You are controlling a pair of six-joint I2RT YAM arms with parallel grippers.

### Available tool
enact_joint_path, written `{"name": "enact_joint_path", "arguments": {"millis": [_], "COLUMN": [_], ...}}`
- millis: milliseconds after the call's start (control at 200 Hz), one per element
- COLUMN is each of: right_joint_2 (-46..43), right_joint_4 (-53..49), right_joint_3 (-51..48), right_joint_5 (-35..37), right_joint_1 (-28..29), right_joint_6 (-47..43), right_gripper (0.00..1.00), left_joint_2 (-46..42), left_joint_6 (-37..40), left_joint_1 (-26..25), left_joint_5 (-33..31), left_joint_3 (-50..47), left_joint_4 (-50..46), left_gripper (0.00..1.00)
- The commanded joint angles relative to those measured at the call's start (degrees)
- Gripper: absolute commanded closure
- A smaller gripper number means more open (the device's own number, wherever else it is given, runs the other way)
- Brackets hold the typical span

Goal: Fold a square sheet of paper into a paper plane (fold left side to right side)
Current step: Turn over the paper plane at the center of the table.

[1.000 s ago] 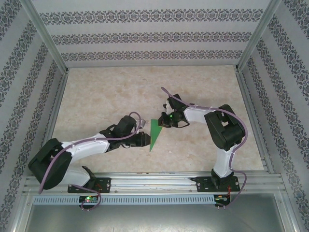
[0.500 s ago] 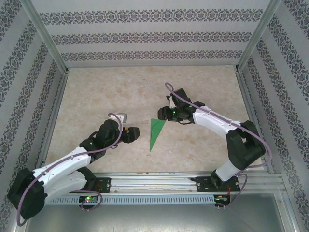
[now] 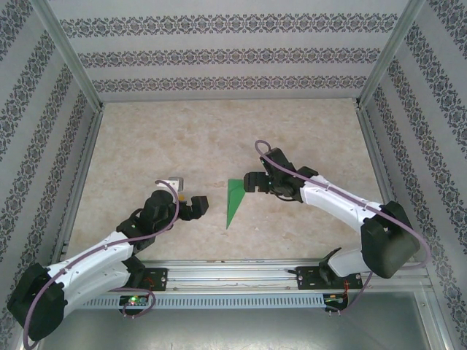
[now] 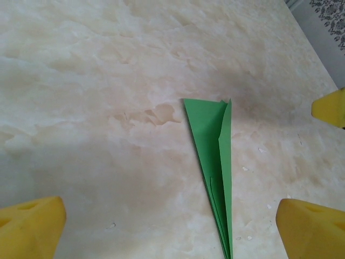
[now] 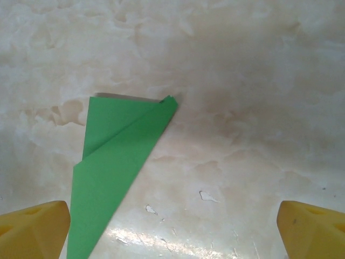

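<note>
The square sheet of paper lies flat on the marble table as a narrow green paper plane (image 3: 234, 200), its tip pointing to the near edge. My left gripper (image 3: 198, 206) is open just left of it and touches nothing. In the left wrist view the paper plane (image 4: 213, 156) runs up between my yellow fingertips (image 4: 29, 226), and the left gripper (image 4: 172, 229) is empty. My right gripper (image 3: 250, 182) stands open at the wide end. The right wrist view has the paper plane (image 5: 116, 162) at lower left, apart from the open right gripper (image 5: 172, 229).
Patterned walls (image 3: 233, 55) close in the table on three sides. A metal rail (image 3: 241, 273) with both arm bases runs along the near edge. Bare tabletop (image 3: 160, 138) lies behind and beside the plane. A yellow fingertip of the other arm (image 4: 330, 107) shows at the right edge.
Both grippers have opened and let go of the green paper. The left arm has pulled back to the left, and the right gripper has risen beside the wide end. The paper has stayed put.
</note>
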Motion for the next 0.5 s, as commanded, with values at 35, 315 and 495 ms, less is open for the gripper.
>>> {"name": "enact_joint_path", "arguments": {"millis": [35,315,495], "right_joint_2": [0.92,15.4,25.36], "right_joint_4": [-8.59,-29.86,-37.42], "right_joint_3": [3.44,20.83,32.2], "right_joint_5": [6.71,18.53,19.88], "right_joint_1": [3.52,13.92,17.02], "right_joint_6": [7.11,19.17,23.99], "right_gripper": [0.02,0.03,0.11], "left_joint_2": [-1.16,-4.61,-8.83], "left_joint_6": [0.73,4.33,6.92], "left_joint_1": [0.9,1.08,1.08], "left_joint_5": [-1.98,-3.03,-4.86], "left_joint_3": [-0.54,0.21,0.95], "left_joint_4": [3.85,-2.03,-9.93], "left_gripper": [0.0,0.0,0.0]}}
